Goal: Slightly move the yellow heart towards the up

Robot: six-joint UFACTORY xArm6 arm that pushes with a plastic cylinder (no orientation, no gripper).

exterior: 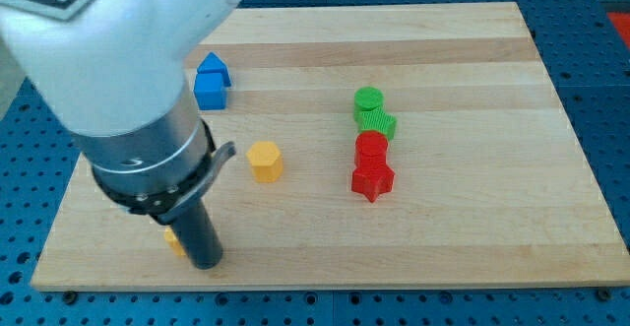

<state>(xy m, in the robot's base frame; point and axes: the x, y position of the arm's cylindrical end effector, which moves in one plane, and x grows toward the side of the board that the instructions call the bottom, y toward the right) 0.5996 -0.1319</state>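
Note:
Only a small yellow sliver [174, 239] shows at the lower left of the board, mostly hidden behind the rod; its shape cannot be made out. My tip [207, 264] rests on the board just right of and slightly below that sliver, touching or nearly touching it. A yellow hexagon block [264, 160] sits up and to the right of my tip, apart from it.
Two blue blocks [211, 82] sit together at the upper left. To the right of centre, a column holds a green cylinder [368, 98], a green star [378, 123], a red cylinder [371, 147] and a red star [373, 180]. The board's bottom edge [325, 285] lies close below my tip.

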